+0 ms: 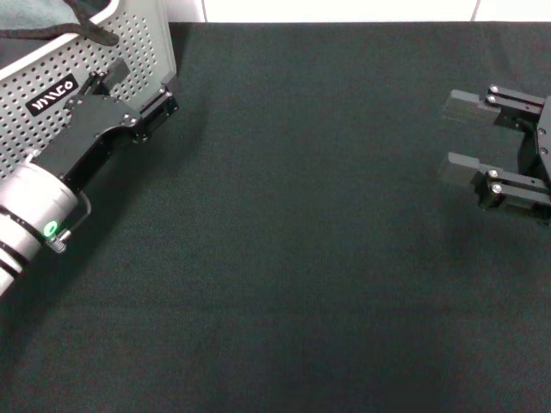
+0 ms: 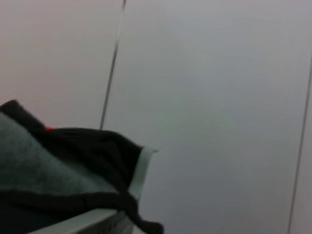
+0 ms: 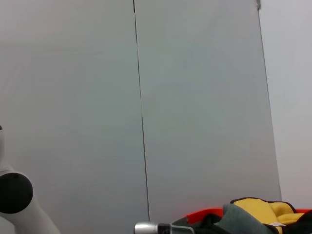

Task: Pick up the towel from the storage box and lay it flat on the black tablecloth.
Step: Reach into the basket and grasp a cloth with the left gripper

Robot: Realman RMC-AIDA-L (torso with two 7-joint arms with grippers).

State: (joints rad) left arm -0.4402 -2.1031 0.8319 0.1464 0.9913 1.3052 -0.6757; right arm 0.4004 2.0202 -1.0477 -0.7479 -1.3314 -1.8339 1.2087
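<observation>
The light grey perforated storage box point(image 1: 129, 43) stands at the far left corner of the black tablecloth point(image 1: 301, 258). Dark grey-green fabric point(image 1: 34, 17) with a black strap fills its top in the head view, and no towel shows there. My left gripper point(image 1: 162, 105) is held level in the air by the box, at about rim height or above. The left wrist view shows the box rim point(image 2: 139, 170) with grey-green fabric point(image 2: 44, 165) draped over it. In the right wrist view a yellow fleecy patch, apparently the towel point(image 3: 263, 207), lies among grey-green fabric. My right gripper point(image 1: 458, 138) hovers open at the right, holding nothing.
The black cloth reaches the white wall point(image 1: 344, 9) at the back. A red edge point(image 3: 204, 214) shows beside the yellow cloth in the right wrist view. Both wrist views otherwise show pale wall panels point(image 3: 195, 97).
</observation>
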